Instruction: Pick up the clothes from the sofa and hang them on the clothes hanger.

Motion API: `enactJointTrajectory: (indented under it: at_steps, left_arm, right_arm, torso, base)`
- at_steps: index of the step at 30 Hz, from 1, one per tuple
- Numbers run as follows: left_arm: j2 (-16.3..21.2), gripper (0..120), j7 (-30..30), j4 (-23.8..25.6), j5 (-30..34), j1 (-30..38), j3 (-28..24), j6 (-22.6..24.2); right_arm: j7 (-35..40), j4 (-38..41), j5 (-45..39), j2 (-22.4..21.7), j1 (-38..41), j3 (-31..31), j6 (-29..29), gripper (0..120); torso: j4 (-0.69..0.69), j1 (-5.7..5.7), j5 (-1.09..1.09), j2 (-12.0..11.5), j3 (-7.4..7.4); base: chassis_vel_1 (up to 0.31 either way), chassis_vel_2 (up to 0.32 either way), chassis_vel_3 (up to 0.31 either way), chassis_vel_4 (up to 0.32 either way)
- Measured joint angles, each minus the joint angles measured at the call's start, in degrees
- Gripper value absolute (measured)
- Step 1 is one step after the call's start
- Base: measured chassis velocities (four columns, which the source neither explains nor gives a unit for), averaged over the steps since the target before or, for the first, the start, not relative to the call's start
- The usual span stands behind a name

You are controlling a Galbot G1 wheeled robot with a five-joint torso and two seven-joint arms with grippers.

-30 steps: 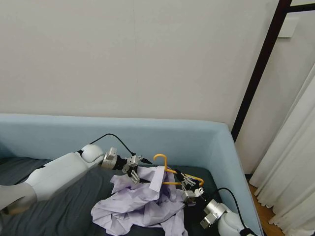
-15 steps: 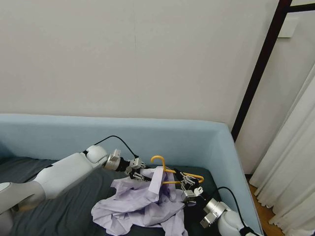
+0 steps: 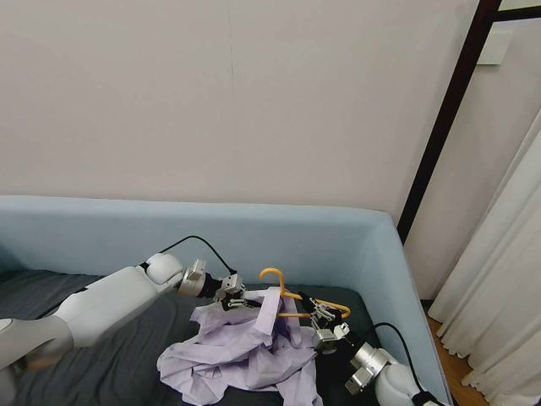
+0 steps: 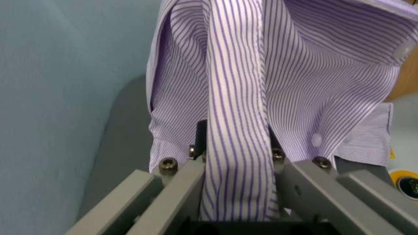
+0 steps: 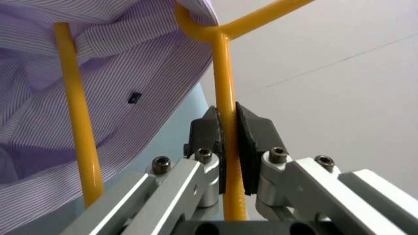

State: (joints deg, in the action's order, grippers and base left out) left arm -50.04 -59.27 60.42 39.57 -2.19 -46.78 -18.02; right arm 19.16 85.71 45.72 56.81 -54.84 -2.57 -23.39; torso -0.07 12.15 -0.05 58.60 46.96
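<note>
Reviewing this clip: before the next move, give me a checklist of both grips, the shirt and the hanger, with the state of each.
1. Left gripper shut on the striped shirt: ok, a fold sits between its fingers.
2. Right gripper shut on the yellow hanger: ok, the pads clamp one bar.
3. Shirt hung on the hanger: not ok, one fold drapes over it and the rest lies crumpled on the sofa seat.
4. Hanger hook free of fabric: ok in the head view.
5. Shirt opening lined up with the hanger: cannot tell.
</note>
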Motion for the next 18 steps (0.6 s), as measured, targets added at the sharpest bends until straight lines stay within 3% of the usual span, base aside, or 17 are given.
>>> enactJointTrajectory:
  at_steps: [8, 18]
  left_arm:
    - [1.32, 1, 0.93, 1.29, 0.04, -1.21, 0.97, -0.61]
    - [2.07, 1, 1.21, -0.98, -0.51, -2.74, 4.03, -1.4]
  right_arm:
    - [-0.01, 1.42, -1.51, -0.02, -0.67, -0.7, 1.61, 5]
    - [0.18, 4.82, -7.83, -2.38, -4.32, 0.79, 2.52, 41]
  torso:
    - [0.0, 0.0, 0.0, 0.0, 0.0]
    - [0.01, 0.0, -0.03, 0.0, 0.0]
  base:
    - [0.0, 0.0, 0.0, 0.0]
    - [0.0, 0.0, 0.0, 0.0]
